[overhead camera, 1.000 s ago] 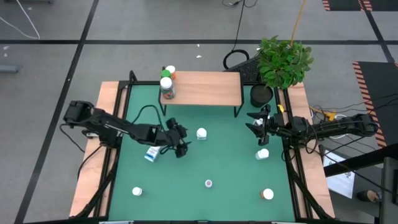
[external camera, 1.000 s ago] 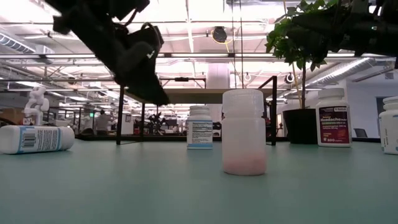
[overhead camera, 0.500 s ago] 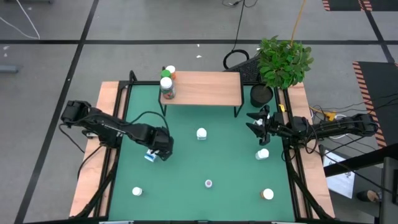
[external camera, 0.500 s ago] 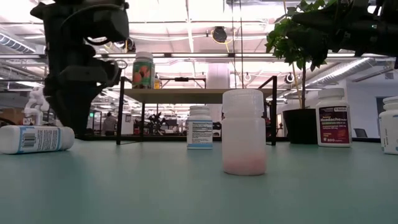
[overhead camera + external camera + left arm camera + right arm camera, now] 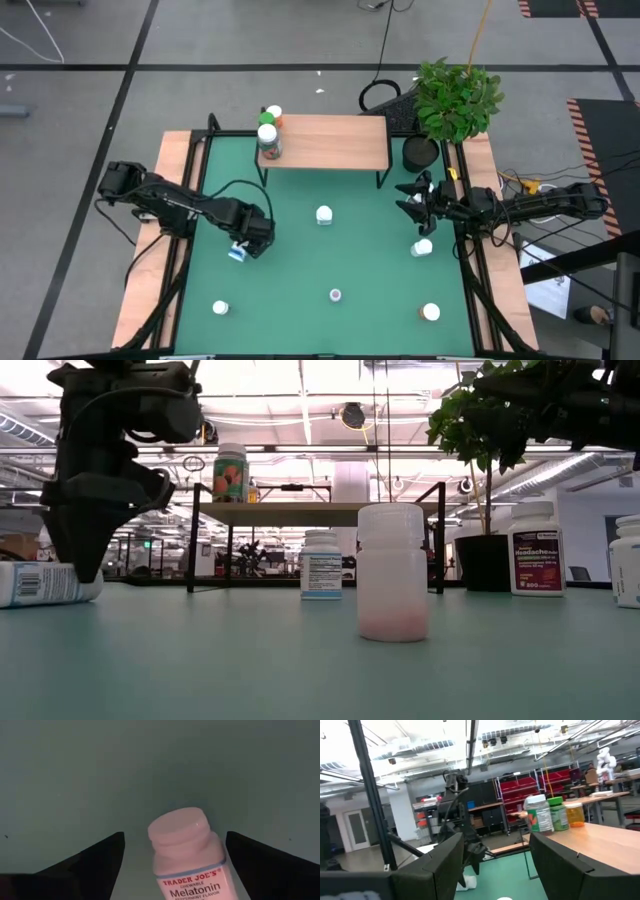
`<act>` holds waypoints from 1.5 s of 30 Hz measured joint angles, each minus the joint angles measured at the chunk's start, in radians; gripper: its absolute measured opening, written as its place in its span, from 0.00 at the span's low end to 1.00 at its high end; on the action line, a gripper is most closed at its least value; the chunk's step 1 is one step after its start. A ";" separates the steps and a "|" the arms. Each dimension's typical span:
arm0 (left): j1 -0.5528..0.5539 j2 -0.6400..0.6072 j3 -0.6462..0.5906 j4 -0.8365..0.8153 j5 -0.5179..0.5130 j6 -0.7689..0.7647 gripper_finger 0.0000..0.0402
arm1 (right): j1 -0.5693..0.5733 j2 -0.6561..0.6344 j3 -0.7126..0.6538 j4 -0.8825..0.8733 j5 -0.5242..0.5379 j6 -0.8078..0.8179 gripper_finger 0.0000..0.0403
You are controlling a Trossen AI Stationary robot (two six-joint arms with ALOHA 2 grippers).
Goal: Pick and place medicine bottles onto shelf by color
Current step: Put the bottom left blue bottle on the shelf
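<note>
A white medicine bottle with a blue label (image 5: 238,252) lies on its side on the green mat, cap (image 5: 178,827) pointing away from my left wrist. My left gripper (image 5: 245,244) points down over it, open. One finger (image 5: 95,862) stands on each side of the bottle with a gap showing; in the low view the gripper (image 5: 85,550) stands at the bottle's cap end (image 5: 45,582). The shelf (image 5: 335,142) holds three bottles at its left end (image 5: 268,138). My right gripper (image 5: 411,198) is open and empty, level above the mat's right side.
Upright white bottles stand on the mat at the middle (image 5: 324,214), the right (image 5: 423,247), the near right (image 5: 431,312), the near middle (image 5: 335,295) and the near left (image 5: 220,308). A potted plant (image 5: 455,98) stands beside the shelf's right end.
My left gripper has gone from the mat's middle toward the table's left edge, tipped from slanting to pointing down, and come down over the lying bottle, so that its open fingers stand on both sides of it.
</note>
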 joint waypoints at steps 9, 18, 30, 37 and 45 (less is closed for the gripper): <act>0.000 0.000 0.000 0.027 -0.010 -0.017 0.67 | 0.000 0.000 0.000 -0.003 0.000 0.001 0.56; 0.000 -0.001 0.001 0.026 -0.034 -0.015 0.42 | 0.000 0.000 0.000 -0.004 0.000 0.007 0.56; 0.004 0.000 0.005 0.043 -0.067 -0.029 0.31 | 0.000 0.126 0.150 -0.159 -0.081 -0.007 0.56; 0.005 0.000 0.006 0.202 -0.082 0.048 0.28 | 0.001 0.219 0.248 -0.189 -0.133 -0.026 0.56; 0.005 -0.050 0.057 0.158 -0.082 0.243 0.33 | 0.001 0.337 0.347 -0.261 -0.185 -0.001 0.56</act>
